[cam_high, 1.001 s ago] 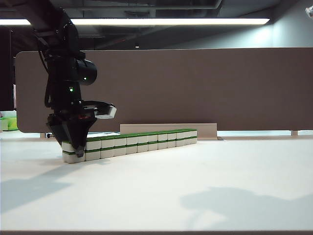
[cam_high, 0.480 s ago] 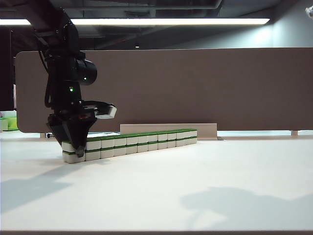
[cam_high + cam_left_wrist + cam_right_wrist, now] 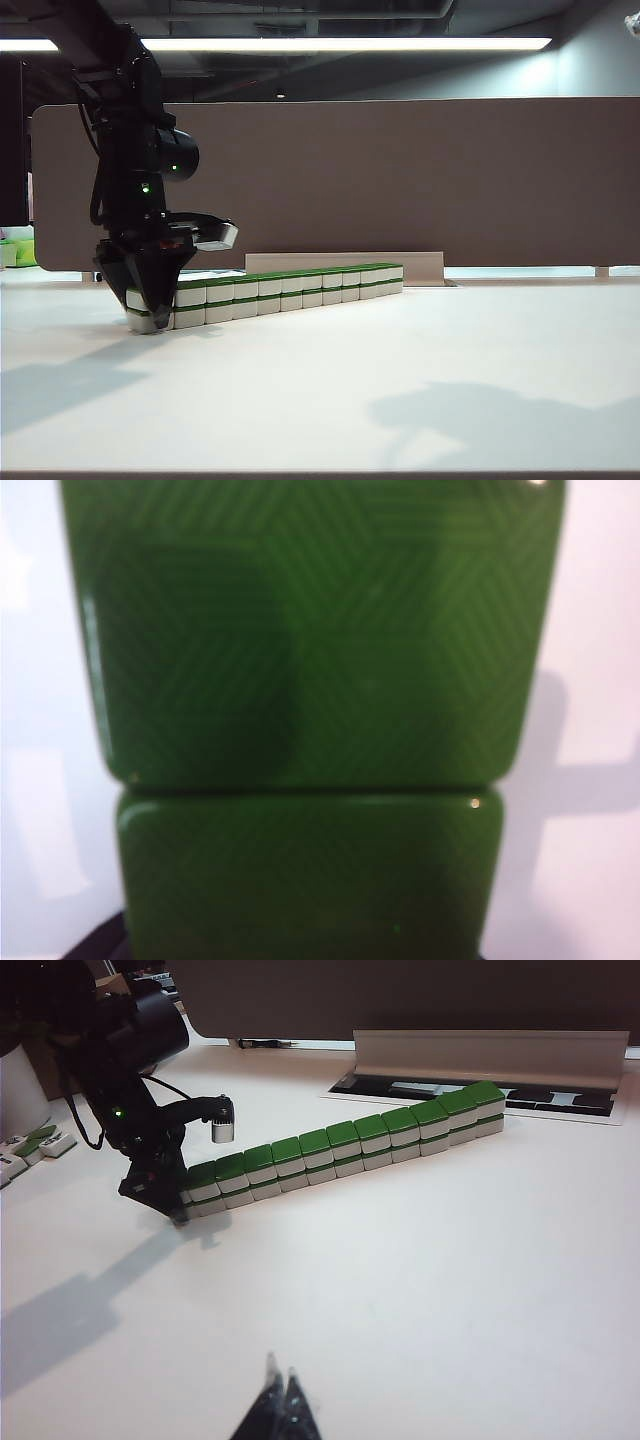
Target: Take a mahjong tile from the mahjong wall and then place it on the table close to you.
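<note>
The mahjong wall (image 3: 270,293) runs as a long two-tier row of white blocks with green tops across the far left part of the table (image 3: 400,390), slanting away toward the brown partition board (image 3: 400,180). Right at its near end, the left gripper (image 3: 150,305) is down over the last stack, pointing straight at the tabletop, its dark fingers straddling the end tile (image 3: 139,298) on both sides. From the left wrist view, green tops (image 3: 310,640) fill the frame, so the camera is pressed in close over the row. The jaws are set wide around that end tile; whether they are actually pinching it, I cannot tell. Working the end makes sense: the sides are free there for the fingers. The right gripper (image 3: 279,1400) waits high over bare table on the near side, well apart from the wall, fingertips drawn together, holding nothing.
</note>
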Tool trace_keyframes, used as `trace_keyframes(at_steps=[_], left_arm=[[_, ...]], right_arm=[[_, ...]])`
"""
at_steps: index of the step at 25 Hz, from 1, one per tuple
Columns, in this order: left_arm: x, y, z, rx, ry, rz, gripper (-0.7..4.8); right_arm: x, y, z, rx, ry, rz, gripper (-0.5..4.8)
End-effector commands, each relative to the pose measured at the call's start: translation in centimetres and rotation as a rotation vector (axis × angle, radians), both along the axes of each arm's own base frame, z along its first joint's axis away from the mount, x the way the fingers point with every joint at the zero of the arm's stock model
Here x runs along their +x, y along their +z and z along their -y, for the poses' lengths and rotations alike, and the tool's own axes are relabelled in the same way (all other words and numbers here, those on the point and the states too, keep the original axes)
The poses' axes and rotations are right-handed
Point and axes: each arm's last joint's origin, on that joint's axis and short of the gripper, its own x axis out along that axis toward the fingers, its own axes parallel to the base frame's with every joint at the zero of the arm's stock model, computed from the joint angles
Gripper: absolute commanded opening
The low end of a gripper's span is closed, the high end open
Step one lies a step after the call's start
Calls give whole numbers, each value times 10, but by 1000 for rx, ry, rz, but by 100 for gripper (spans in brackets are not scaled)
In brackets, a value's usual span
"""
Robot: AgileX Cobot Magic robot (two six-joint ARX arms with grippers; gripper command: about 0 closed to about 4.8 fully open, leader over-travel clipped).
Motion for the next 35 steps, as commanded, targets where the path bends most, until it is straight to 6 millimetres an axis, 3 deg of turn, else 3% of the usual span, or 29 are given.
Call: trace_keyframes(at_steps=[1, 3, 9, 13, 30, 35], left_arm=[[-1, -2, 0, -4, -5, -13, 301], [-1, -2, 0, -4, 3, -14, 263], [-1, -1, 0, -4, 3, -12, 214], [-2, 1, 0, -3, 6, -17, 214], [-14, 48, -1, 1, 64, -50, 214], [-20, 66, 12, -6, 70, -15, 214]], right_arm=[[0, 3, 0, 1, -1, 15, -1], [0, 3, 0, 1, -1, 15, -1], [0, 3, 0, 1, -1, 16, -1], [0, 3, 0, 1, -1, 16, -1], [0, 2, 0, 1, -1, 15, -1], [0, 2, 0, 1, -1, 14, -1]])
